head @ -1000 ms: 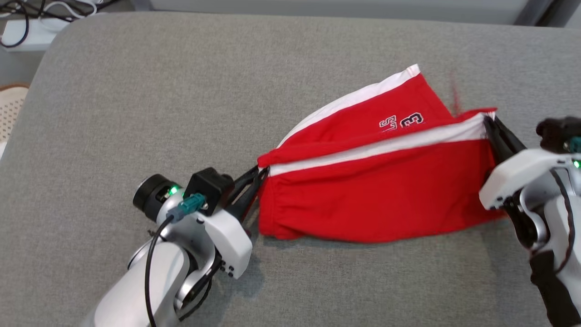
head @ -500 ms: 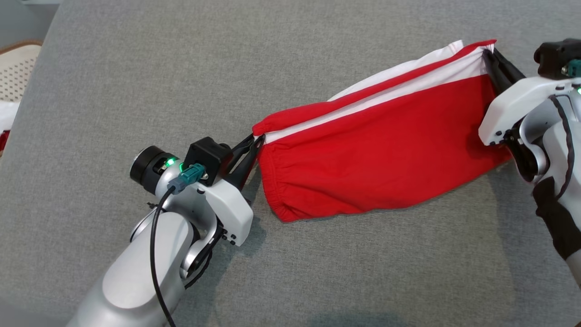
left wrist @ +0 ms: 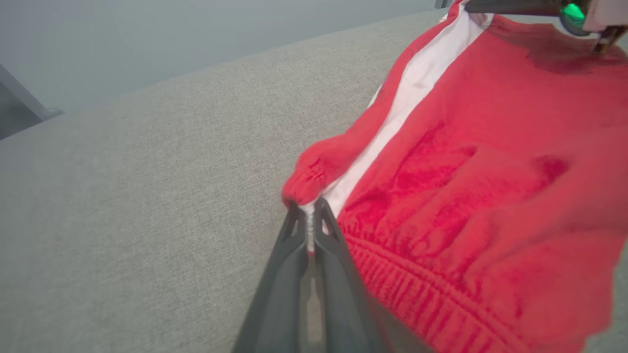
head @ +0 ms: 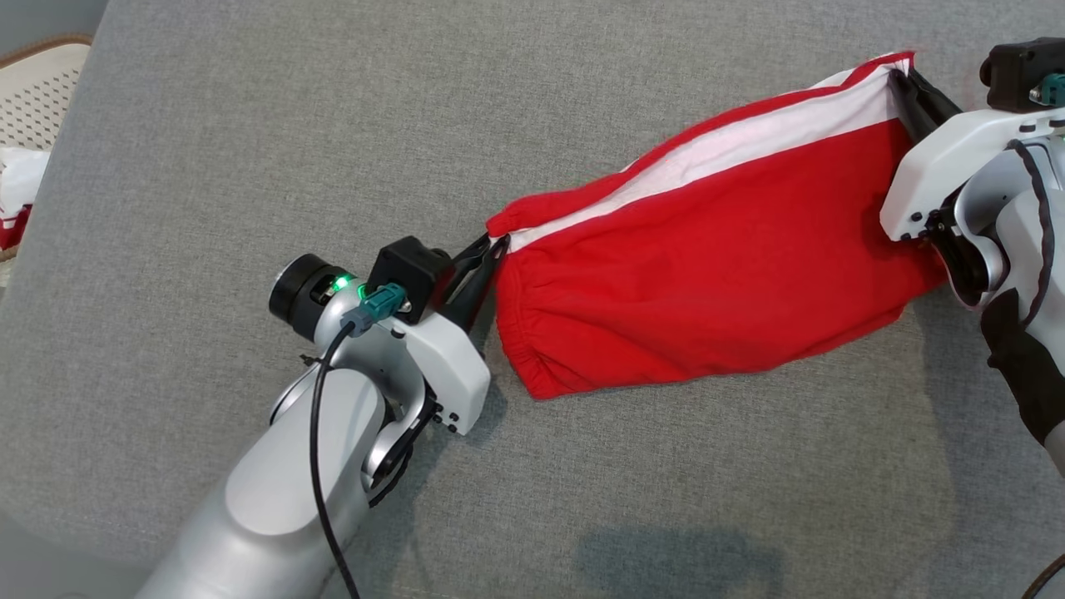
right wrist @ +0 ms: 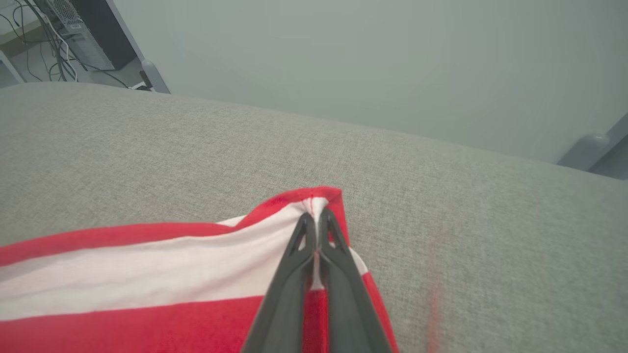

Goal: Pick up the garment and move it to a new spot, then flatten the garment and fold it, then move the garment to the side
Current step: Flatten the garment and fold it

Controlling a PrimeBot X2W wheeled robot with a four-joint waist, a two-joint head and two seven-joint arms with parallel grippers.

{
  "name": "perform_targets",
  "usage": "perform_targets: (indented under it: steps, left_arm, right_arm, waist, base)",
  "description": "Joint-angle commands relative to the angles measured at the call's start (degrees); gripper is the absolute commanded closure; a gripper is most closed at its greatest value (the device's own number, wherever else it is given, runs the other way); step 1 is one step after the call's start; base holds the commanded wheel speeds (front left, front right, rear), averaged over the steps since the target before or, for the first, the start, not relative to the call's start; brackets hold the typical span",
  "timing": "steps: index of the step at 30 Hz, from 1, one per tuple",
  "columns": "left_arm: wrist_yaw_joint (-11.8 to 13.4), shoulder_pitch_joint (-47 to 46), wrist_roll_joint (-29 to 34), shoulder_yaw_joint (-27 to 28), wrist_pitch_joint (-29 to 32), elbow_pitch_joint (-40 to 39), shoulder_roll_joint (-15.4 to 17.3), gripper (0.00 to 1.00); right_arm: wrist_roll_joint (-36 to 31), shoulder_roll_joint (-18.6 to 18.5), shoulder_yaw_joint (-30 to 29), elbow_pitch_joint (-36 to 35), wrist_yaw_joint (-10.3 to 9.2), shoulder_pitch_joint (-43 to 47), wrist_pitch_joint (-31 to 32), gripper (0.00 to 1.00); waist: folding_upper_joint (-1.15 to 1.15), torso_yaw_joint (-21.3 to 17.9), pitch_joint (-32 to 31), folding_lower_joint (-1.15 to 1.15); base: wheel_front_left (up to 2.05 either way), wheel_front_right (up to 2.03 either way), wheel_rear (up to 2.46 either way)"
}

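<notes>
Slipping from a shallow grip is the chief hazard.

Item: garment (head: pixel 707 274), red, shorts-like, on the right half of the counter (head: pixel 250 125), stretched from centre to far right.

Holds: the left pincer (head: pixel 492 249) is closed on the garment's left corner, at the end of the white stripe (head: pixel 749 141). The right pincer (head: pixel 903 83) is closed on its far-right corner. Each bites only a thin pinch of cloth.

Risks:
- Uneven pull by either arm could drag a corner free and drop that end in a heap.
- Too much tension could skew the fold line.
- The slack lower edge could catch on the rough counter cover and bunch when moved.
- Layers may shift against each other, since the piece is doubled over.

Materials: soft knit jersey, matte, lightly creased. The gathered elastic waistband (left wrist: pixel 441 294) is ribbed and puckered. The stripe is smooth and flat.

Shape: a long tapering panel, top edge taut, lower part sagging. I cannot tell whether it rests on the counter.

Counter cover: grey woven fabric, coarse, with rounded corners.
</notes>
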Motion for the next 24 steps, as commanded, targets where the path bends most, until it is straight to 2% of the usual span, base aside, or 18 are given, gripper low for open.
perform_targets:
  steps: [1, 2, 3, 4, 13, 17, 20, 24]
  left_arm:
    - [-0.6, -2.8, 0.0, 1.4, -0.8, -0.1, 0.8, 0.56]
    - [-0.6, -3.0, 0.0, 1.3, -1.2, 0.4, 0.6, 0.31]
    - [-0.7, -3.2, 0.0, 1.3, -1.5, 0.9, 0.4, 0.08]
    - [-0.7, -3.4, 0.0, 1.2, -1.7, 1.4, 0.2, 0.00]
    - [0.6, -2.8, -1.8, 2.9, -5.2, 3.9, -0.6, 0.00]
    - [2.4, -0.1, -3.9, 5.5, -8.1, 4.4, -0.3, 0.00]
    - [3.7, 1.9, -4.8, 6.9, -9.4, 4.0, 0.2, 0.00]
    - [4.9, 5.0, -5.8, 8.3, -10.8, 2.8, 0.9, 0.00]
  right_arm:
    - [1.1, 0.9, 1.3, -0.2, 0.18, -0.6, -1.3, 0.52]
    - [1.4, 1.0, 1.9, 0.2, 0.18, -0.8, -1.6, 0.11]
    - [1.8, 1.0, 2.4, 0.6, 0.18, -1.0, -1.8, 0.00]
    - [2.2, 1.0, 2.8, 0.9, 0.18, -1.1, -2.1, 0.00]
    - [4.7, 0.9, 6.1, 0.7, 0.18, -0.8, -6.4, 0.00]
    - [5.3, 0.4, 6.8, -1.4, 0.18, 1.6, -8.0, 0.00]
    - [4.8, -0.3, 5.1, -5.0, 0.18, 3.7, -8.2, 0.00]
    - [1.8, -0.9, -0.1, -11.8, 0.18, 8.9, -8.2, 0.00]
  waist:
    - [0.00, -0.2, -0.1, 0.00]
    - [0.00, -0.3, -0.1, 0.00]
    - [0.00, -0.3, -0.2, 0.00]
    - [0.00, -0.4, -0.3, 0.00]
    - [0.00, -1.8, -2.2, 0.00]
    - [0.00, -3.2, -4.4, 0.00]
    - [0.00, -4.1, -6.0, 0.00]
    - [0.00, -5.2, -8.4, 0.00]
  base:
    - [0.00, 0.00, 0.00]
    - [0.00, 0.00, 0.00]
    - [0.00, 0.00, 0.00]
    - [0.00, 0.00, 0.00]
    - [0.00, 0.00, 0.00]
    - [0.00, 0.00, 0.00]
    - [0.00, 0.00, 0.00]
    - [0.00, 0.00, 0.00]
